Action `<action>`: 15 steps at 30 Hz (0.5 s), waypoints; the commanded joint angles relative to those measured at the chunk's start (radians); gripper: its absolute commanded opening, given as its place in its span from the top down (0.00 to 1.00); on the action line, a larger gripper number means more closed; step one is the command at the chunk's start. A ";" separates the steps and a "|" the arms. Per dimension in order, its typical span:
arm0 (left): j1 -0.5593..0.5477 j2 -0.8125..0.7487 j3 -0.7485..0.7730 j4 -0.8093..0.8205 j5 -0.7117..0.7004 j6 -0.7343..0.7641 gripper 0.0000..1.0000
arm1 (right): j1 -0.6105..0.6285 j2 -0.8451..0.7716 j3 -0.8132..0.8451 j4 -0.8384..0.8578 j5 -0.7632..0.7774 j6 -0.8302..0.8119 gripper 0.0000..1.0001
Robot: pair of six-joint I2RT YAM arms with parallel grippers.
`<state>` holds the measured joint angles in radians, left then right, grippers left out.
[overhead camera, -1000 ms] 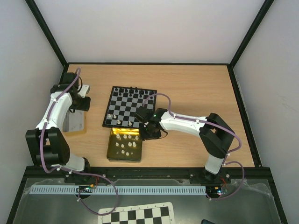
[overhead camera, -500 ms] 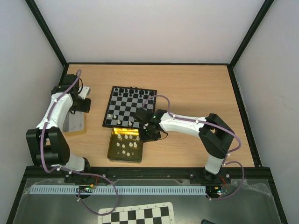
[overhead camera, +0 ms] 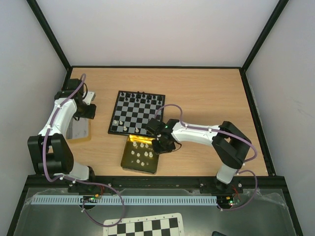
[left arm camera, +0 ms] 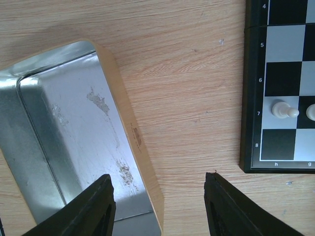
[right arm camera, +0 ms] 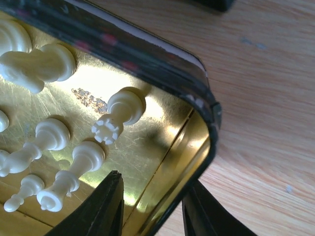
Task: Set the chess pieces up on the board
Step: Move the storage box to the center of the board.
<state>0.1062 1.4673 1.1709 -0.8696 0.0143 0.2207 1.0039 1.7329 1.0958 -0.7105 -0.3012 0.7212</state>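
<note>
While right claw (right arm camera: 153, 181) straddles gold tin (right arm camera: 147, 58) wall, can't tell if clamped; left claw (left arm camera: 158, 189) gapes empty over silver tray (left arm camera: 59, 128).

Small square chessboard, black and pale squares, thin black frame (overhead camera: 137, 113): flat, slightly skewed, left of bench centre. Black pieces (overhead camera: 140, 97) line its far row. A few cream pieces (overhead camera: 116, 122) stand along its near row. Loose cream pieces (overhead camera: 142, 156) in square gold tin (overhead camera: 125, 153) toward near edge, standing upright.
</note>
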 commanded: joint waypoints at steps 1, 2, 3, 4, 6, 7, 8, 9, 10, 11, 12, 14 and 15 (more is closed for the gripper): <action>0.007 -0.016 -0.008 0.004 -0.002 0.002 0.49 | 0.007 -0.078 -0.039 -0.077 0.064 -0.010 0.70; 0.006 -0.015 -0.010 0.004 -0.001 0.002 0.49 | 0.007 -0.094 -0.051 -0.093 0.073 -0.011 0.71; 0.007 -0.015 -0.011 0.006 -0.001 0.002 0.48 | 0.006 -0.108 -0.060 -0.108 0.085 -0.013 0.71; 0.007 -0.014 -0.012 0.007 0.001 0.003 0.48 | 0.004 -0.130 -0.067 -0.124 0.099 -0.015 0.71; 0.007 -0.013 -0.015 0.010 0.004 0.005 0.48 | -0.002 -0.161 -0.083 -0.157 0.123 -0.023 0.71; 0.006 -0.011 -0.015 0.010 0.005 0.006 0.48 | -0.008 -0.178 -0.089 -0.173 0.133 -0.026 0.71; 0.006 -0.007 -0.015 0.013 0.008 0.006 0.48 | -0.016 -0.193 -0.096 -0.186 0.142 -0.031 0.71; 0.006 -0.004 -0.014 0.015 0.009 0.007 0.48 | -0.028 -0.206 -0.105 -0.198 0.150 -0.037 0.71; 0.006 -0.001 -0.014 0.016 0.011 0.008 0.48 | -0.042 -0.215 -0.112 -0.208 0.155 -0.043 0.71; 0.007 0.004 -0.012 0.018 0.013 0.008 0.48 | -0.057 -0.222 -0.118 -0.216 0.157 -0.051 0.71; 0.007 0.008 -0.011 0.020 0.014 0.008 0.48 | -0.074 -0.228 -0.121 -0.222 0.162 -0.058 0.71; 0.006 0.017 -0.006 0.022 0.018 0.009 0.48 | -0.105 -0.232 -0.125 -0.232 0.175 -0.076 0.71; 0.006 0.020 -0.005 0.023 0.019 0.009 0.48 | -0.121 -0.230 -0.123 -0.235 0.180 -0.080 0.72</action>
<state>0.1078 1.4689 1.1698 -0.8501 0.0216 0.2237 0.9340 1.5177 0.9882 -0.8650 -0.1841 0.6807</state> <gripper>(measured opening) 0.520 0.287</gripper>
